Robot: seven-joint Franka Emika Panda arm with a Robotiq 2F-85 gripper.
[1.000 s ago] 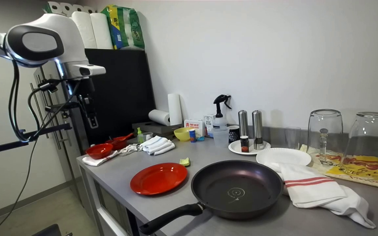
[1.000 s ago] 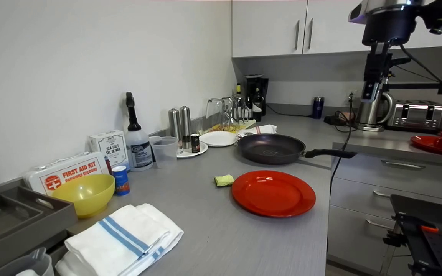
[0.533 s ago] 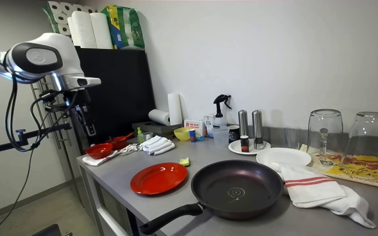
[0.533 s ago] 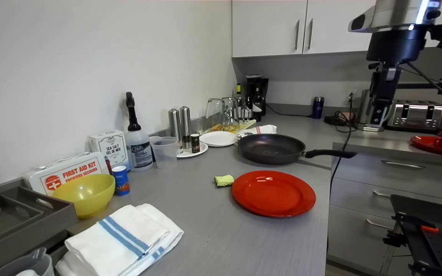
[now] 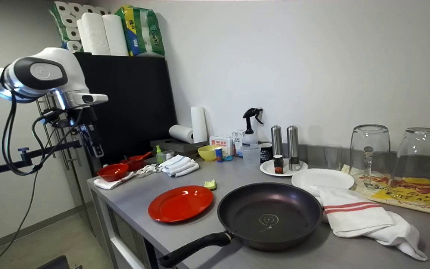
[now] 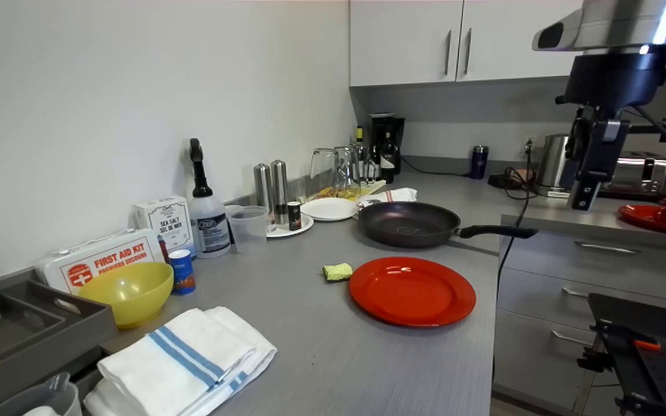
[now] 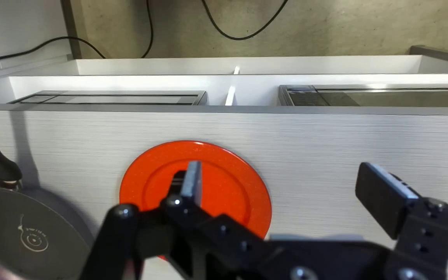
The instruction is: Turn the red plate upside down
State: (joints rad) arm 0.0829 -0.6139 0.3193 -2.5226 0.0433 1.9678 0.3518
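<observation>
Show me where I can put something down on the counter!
Bare grey counter lies between the folded blue-striped white cloth towels and the shiny round red plate. Another patch lies between the yellow-green sponge and the clear plastic cup. It's crowded along the white wall, around the white spray bottle with a black top.

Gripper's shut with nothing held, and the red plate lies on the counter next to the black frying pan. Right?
One thing off: the gripper isn't shut. The wrist view shows it wide open. The rest holds: nothing held, and the red plate lies on the counter next to the black frying pan.
</observation>
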